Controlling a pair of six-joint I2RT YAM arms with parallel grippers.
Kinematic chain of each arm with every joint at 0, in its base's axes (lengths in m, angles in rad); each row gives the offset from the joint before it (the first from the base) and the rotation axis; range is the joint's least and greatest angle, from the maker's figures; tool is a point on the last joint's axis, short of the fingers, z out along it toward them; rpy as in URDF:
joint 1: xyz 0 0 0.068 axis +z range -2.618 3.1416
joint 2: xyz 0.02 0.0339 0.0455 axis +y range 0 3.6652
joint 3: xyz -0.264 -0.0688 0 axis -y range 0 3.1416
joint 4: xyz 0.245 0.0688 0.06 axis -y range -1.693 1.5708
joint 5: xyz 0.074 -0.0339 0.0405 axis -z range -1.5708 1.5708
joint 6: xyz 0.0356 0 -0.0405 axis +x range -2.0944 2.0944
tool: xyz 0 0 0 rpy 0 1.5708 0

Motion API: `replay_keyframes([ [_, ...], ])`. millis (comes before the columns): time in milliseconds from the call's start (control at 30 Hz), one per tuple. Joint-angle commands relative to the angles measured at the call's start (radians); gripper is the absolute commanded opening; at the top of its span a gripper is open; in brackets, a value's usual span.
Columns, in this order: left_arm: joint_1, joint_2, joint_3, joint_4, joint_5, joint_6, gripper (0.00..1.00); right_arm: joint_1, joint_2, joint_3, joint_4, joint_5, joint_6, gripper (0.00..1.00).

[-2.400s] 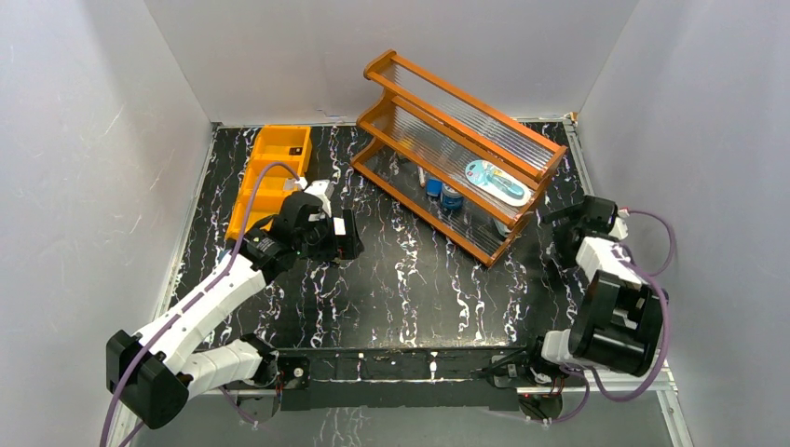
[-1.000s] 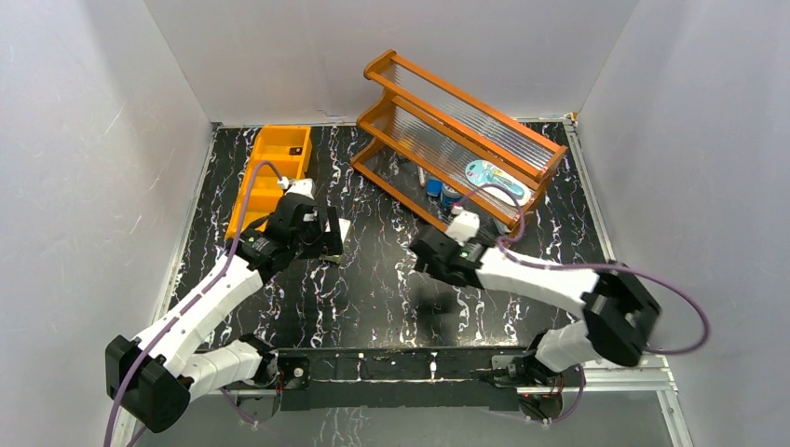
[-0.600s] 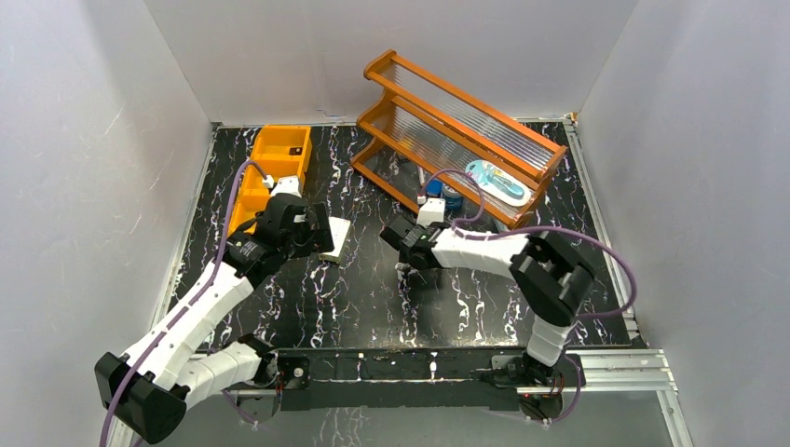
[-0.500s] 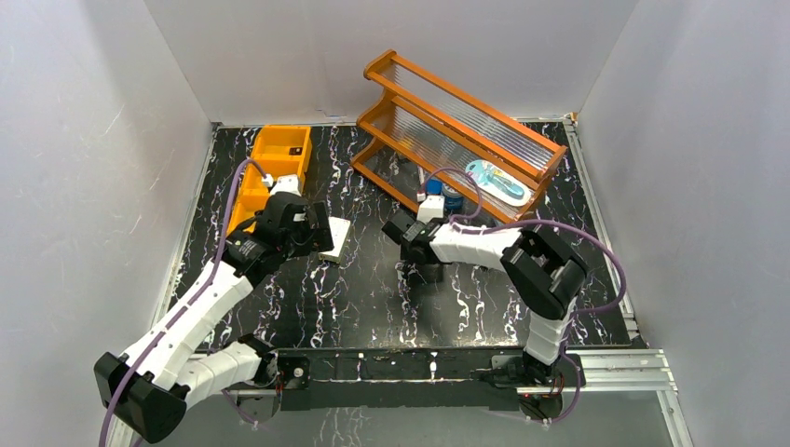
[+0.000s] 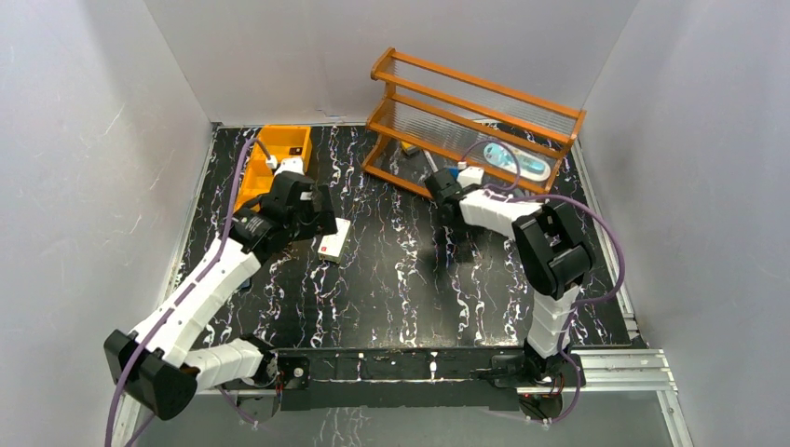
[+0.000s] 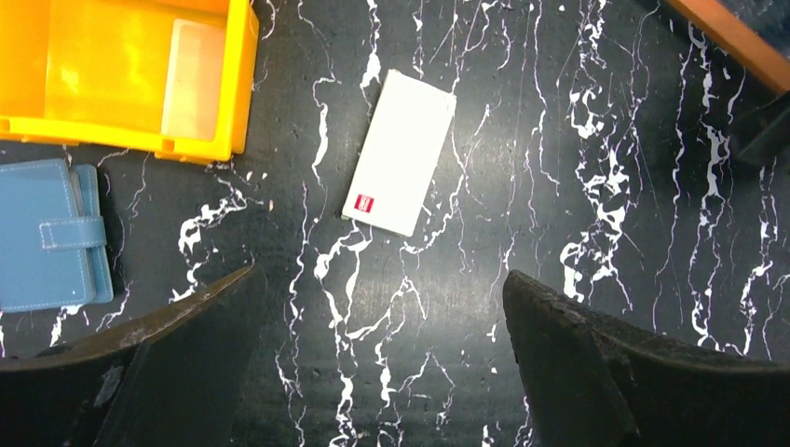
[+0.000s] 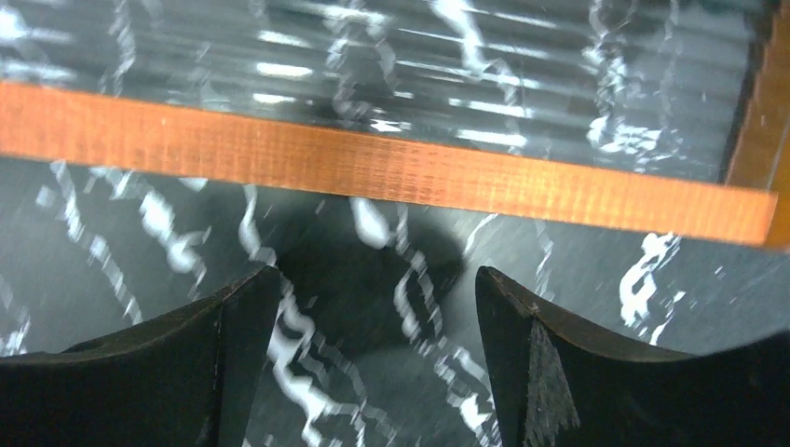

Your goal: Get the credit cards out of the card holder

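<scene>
Black table (image 5: 391, 279) with white marble veins; plain pale grey walls (image 5: 279, 56) on three sides. Orange tray (image 6: 121, 140) at back left, wooden rack (image 5: 475, 98) at back right. Closed blue wallet (image 6: 51, 233), strap across, flat on table just beside tray. White box (image 6: 401, 154) near it. Over table near box: left gripper (image 6: 377, 279), jaws wide, empty. By rack's bottom rail: right gripper (image 7: 375, 275), jaws apart, empty.
</scene>
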Motion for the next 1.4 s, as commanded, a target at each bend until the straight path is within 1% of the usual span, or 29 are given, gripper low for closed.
replay_keyframes([
  [0, 0.015, 0.074, 0.085, -0.026, 0.017, 0.02, 0.98, -0.133, 0.074, 0.056, -0.059, -0.038, -0.088, 0.85],
  [133, 0.025, 0.131, 0.126, -0.018, 0.039, 0.035, 0.98, -0.192, 0.131, 0.149, -0.049, -0.115, -0.147, 0.86],
  [267, 0.034, 0.182, 0.17, -0.022, 0.052, 0.057, 0.98, -0.239, 0.196, 0.254, -0.089, -0.118, -0.155, 0.86],
  [333, 0.039, 0.199, 0.185, -0.024, 0.057, 0.064, 0.98, -0.266, 0.218, 0.291, -0.1, -0.096, -0.152, 0.86],
  [433, 0.047, 0.208, 0.197, -0.026, 0.054, 0.074, 0.98, -0.314, 0.244, 0.325, -0.096, -0.095, -0.154, 0.86],
  [533, 0.062, 0.208, 0.195, -0.029, 0.054, 0.086, 0.98, -0.352, 0.264, 0.383, -0.129, -0.117, -0.15, 0.86],
  [600, 0.076, 0.212, 0.192, -0.032, 0.059, 0.097, 0.98, -0.365, 0.265, 0.392, -0.094, -0.136, -0.168, 0.86],
  [767, 0.133, 0.226, 0.189, -0.038, 0.104, 0.117, 0.99, -0.385, 0.313, 0.473, -0.111, -0.206, -0.181, 0.86],
  [900, 0.229, 0.249, 0.203, -0.043, 0.177, 0.144, 0.98, -0.385, 0.326, 0.528, -0.169, -0.22, -0.171, 0.85],
  [1000, 0.323, 0.313, 0.243, -0.051, 0.239, 0.16, 0.98, -0.383, 0.259, 0.475, -0.171, -0.277, -0.153, 0.85],
  [1067, 0.361, 0.356, 0.271, -0.049, 0.258, 0.171, 0.98, -0.382, 0.183, 0.393, -0.139, -0.349, -0.14, 0.85],
  [1200, 0.422, 0.442, 0.29, -0.025, 0.281, 0.187, 0.98, -0.382, 0.022, 0.202, -0.059, -0.487, -0.132, 0.85],
  [1267, 0.448, 0.479, 0.292, -0.016, 0.315, 0.194, 0.98, -0.381, -0.033, 0.136, -0.046, -0.557, -0.127, 0.86],
  [1300, 0.459, 0.499, 0.287, -0.011, 0.331, 0.202, 0.98, -0.379, -0.071, 0.088, -0.032, -0.625, -0.127, 0.86],
  [1367, 0.467, 0.544, 0.268, 0.007, 0.38, 0.227, 0.98, -0.373, -0.147, 0.003, -0.014, -0.705, -0.125, 0.86],
])
